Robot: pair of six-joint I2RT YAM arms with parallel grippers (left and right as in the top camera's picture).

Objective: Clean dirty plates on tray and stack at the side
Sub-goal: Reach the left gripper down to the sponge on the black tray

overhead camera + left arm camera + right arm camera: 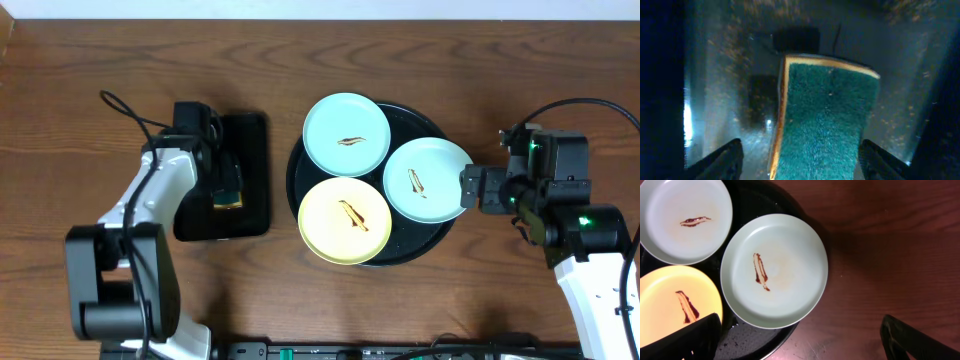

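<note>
Left arm: the left gripper [800, 142] has its jaws apart, one finger on either side of a sponge [827, 115]. The sponge's green scouring face is towards the wrist camera, with a yellow layer showing along the edge. You cannot tell from this view whether either finger touches it. From overhead, this gripper and the sponge sit over the rectangular tray [250, 150], well left of the plates.

Right arm: the right gripper [800, 322] has its jaws wide apart and nothing between them. From overhead it sits just beside the right mint plate [785, 270] at that plate's outer edge. Contact unclear.

Round tray [428, 238]: black, at mid-table, and all three plates are on it.
- Yellow plate [345, 220]: nearest your side, front left of the tray. It has a brown streak at centre, and its edge overhangs the rim.
- Right mint plate: right side of the tray, with a brown streak left of centre. Its outer edge reaches past the rim over the wooden table [890, 240].
- Far mint plate [346, 133]: at the back left. It has a short brown streak at centre and also overhangs the rim.

The three plates sit close together, edges meeting or nearly so.
</note>
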